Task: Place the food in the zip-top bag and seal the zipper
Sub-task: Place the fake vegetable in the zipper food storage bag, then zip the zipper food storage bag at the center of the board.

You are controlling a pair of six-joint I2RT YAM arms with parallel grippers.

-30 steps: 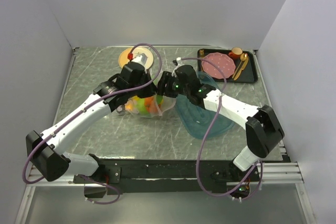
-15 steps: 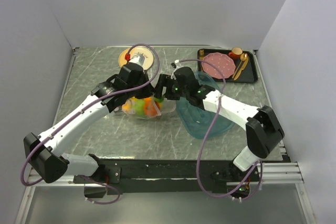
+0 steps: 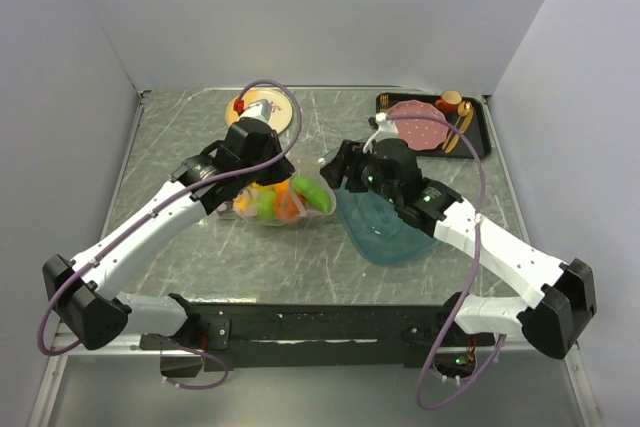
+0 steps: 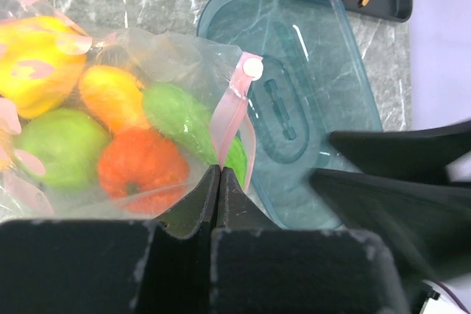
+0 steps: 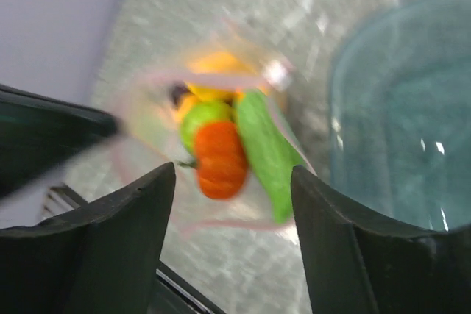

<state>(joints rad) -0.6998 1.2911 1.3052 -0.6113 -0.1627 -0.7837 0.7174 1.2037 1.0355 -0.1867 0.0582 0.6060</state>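
The zip-top bag (image 3: 285, 202) lies mid-table with the food inside it: yellow pepper (image 4: 33, 64), green apple (image 4: 59, 145), orange piece (image 4: 110, 93), red-orange tomato (image 4: 140, 167) and green cucumber (image 4: 184, 115). My left gripper (image 4: 218, 170) is shut on the pink zipper (image 4: 228, 119), below its white end tab (image 4: 252, 68); in the top view the left gripper (image 3: 265, 179) sits over the bag's far edge. My right gripper (image 3: 335, 162) is open and empty, just right of the bag. In the blurred right wrist view the right gripper (image 5: 232, 168) hovers above the tomato (image 5: 217, 156) and cucumber (image 5: 268, 152).
A teal oval tray (image 3: 395, 232) lies right of the bag, under the right arm. A black tray with a pink plate (image 3: 420, 125) stands at the back right. A round cream plate (image 3: 262, 107) lies behind the bag.
My right gripper has let go of the bag's edge and drawn back to the right, and its arm has swung outward. The left gripper still pinches the zipper, and the bag has settled lower.
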